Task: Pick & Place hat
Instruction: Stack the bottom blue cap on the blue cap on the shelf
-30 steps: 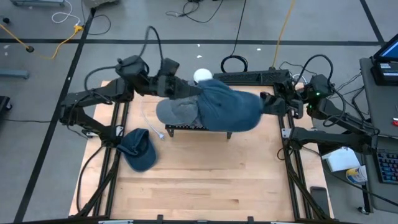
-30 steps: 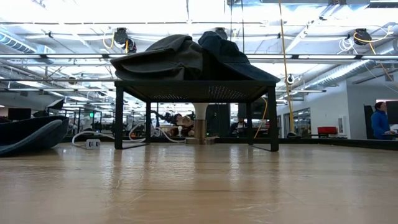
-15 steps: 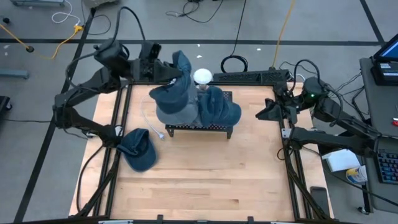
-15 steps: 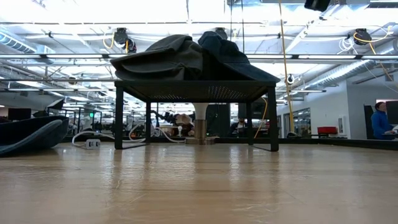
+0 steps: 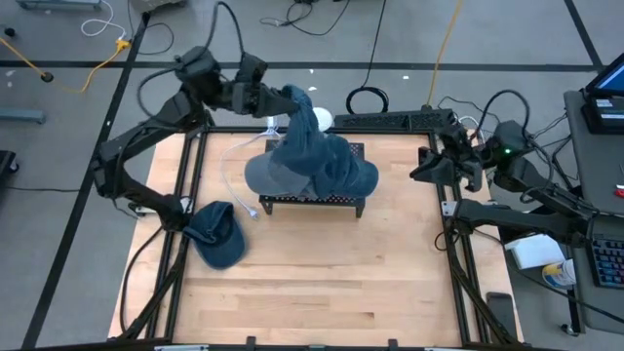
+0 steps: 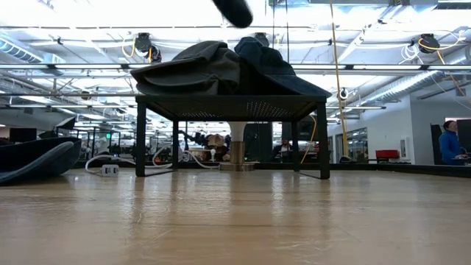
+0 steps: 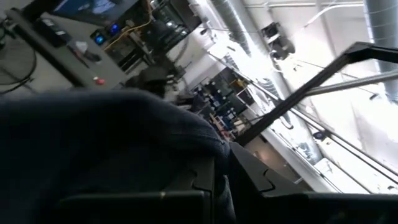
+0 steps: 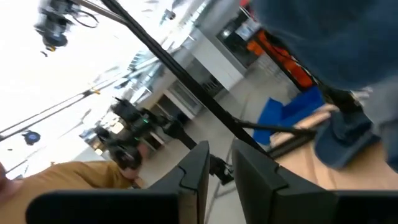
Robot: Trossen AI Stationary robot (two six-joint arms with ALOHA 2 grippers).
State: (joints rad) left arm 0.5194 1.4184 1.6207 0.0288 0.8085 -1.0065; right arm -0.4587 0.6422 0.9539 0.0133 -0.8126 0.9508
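While clamped on a fold of the dark blue fabric cap (image 5: 310,151), left gripper (image 5: 278,97) held high over the far side of the table, above the white round-topped stand (image 5: 320,119); fingers (image 7: 205,180) pressed together on blue cloth in the left wrist view, cloth filling the lower left of that picture. Cap hanging down from the grip as a stretched blue drape, lower end in the air well above the small black mesh-topped stand (image 5: 314,201) near the table's centre. On the same stand, beside another blue cap, a grey fabric cap (image 5: 266,175) lying toward the left side; in the low view both seen as a dark heap on the stand top (image 6: 229,98), grey one (image 6: 188,68) left, blue one (image 6: 266,62) right.

Right gripper (image 5: 417,174) at the right edge of the light wooden table (image 5: 322,283), well apart from the caps, holding nothing; fingers (image 8: 194,167) narrow, a slim gap between them, whether fully closed cannot tell.

Third dark blue cap (image 5: 216,235) lying flat on the table at the near left, away from the stand, touched by neither gripper; visible at the left edge in the low view (image 6: 35,158). Person in a blue top (image 6: 448,143) standing far off in the room behind.
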